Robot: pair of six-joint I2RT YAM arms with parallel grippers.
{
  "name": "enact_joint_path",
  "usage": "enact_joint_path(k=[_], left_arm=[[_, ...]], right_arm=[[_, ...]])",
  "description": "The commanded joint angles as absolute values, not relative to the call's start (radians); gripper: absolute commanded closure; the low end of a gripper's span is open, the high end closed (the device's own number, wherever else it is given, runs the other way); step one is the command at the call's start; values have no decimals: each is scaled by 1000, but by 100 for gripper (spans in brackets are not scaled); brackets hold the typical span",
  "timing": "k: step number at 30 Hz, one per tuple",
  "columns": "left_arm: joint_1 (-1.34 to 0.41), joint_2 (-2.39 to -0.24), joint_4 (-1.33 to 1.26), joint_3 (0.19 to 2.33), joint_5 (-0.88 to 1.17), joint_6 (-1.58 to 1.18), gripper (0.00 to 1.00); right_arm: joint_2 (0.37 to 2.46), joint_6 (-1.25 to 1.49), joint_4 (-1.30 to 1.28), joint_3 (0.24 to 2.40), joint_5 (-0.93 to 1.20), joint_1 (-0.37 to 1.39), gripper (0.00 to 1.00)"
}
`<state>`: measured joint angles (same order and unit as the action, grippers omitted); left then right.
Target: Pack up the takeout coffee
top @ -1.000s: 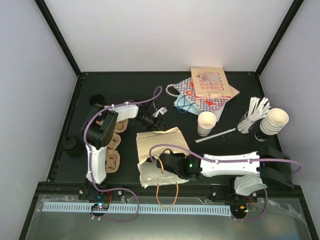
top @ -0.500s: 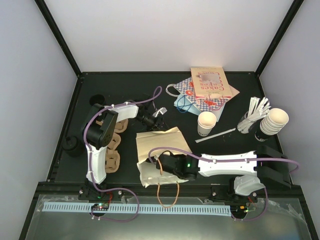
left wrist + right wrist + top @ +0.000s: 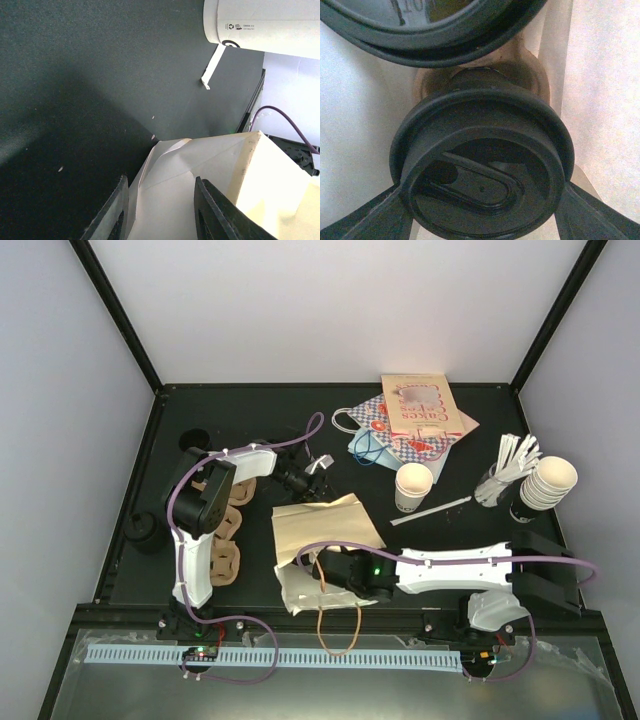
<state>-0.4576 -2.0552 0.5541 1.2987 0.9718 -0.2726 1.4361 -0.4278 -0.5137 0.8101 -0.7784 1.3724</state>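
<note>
The tan paper bag [image 3: 320, 525] lies on its side mid-table, mouth toward the near edge. My right gripper [image 3: 315, 580] reaches into that mouth. In the right wrist view it [image 3: 482, 222] is shut on the takeout coffee [image 3: 482, 170], whose black lid fills the frame, with bag paper [image 3: 605, 100] all round. A second black lid [image 3: 430, 30] sits just beyond it. My left gripper [image 3: 312, 475] is at the bag's far end. In the left wrist view it [image 3: 162, 210] is shut on the bag's paper [image 3: 200, 170].
A lidless cream cup [image 3: 413, 485] and a white straw [image 3: 430, 512] stand right of the bag. Stacked cups [image 3: 548, 483] and stirrers [image 3: 505, 470] are far right. Printed bags [image 3: 415, 420] lie at the back. Brown cup carriers [image 3: 228, 530] lie left.
My right arm has pushed a little further left into the bag's mouth with the coffee, and the bag's handle shifted slightly. The left arm has not moved.
</note>
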Motion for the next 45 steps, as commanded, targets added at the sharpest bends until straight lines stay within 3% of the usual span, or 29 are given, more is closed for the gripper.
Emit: enact_joint_path(k=[1,15,25,28,30,31,45], left_arm=[[-488,-2056,638,1304,1046,-245,61],[-489,-2068,639,1308,1063,-243,61],[-491,-2065,641,1310,1062,-245,61],[-493,-2062,641,1308,1062,-245,61],[-496,-2059,643,1306,1060,-245,61],[-496,-2057,643,1305,1059,-245,61],[-497,-2034,670,1308,1047,-238,60]], right_arm=[[1510,-471,-627,775,-563,1353,27],[1597,-458,-589,765,-562,1351,26],[1504,-434,-739,848,-487,1351,26],[1480,-427,-773,880,-462,1351,23],[1461,-423,-770,889,-481,1350,4],[1453,-419,-770,896,-485,1347,0],[1387,-423,-929,1101,-425,1336,0]])
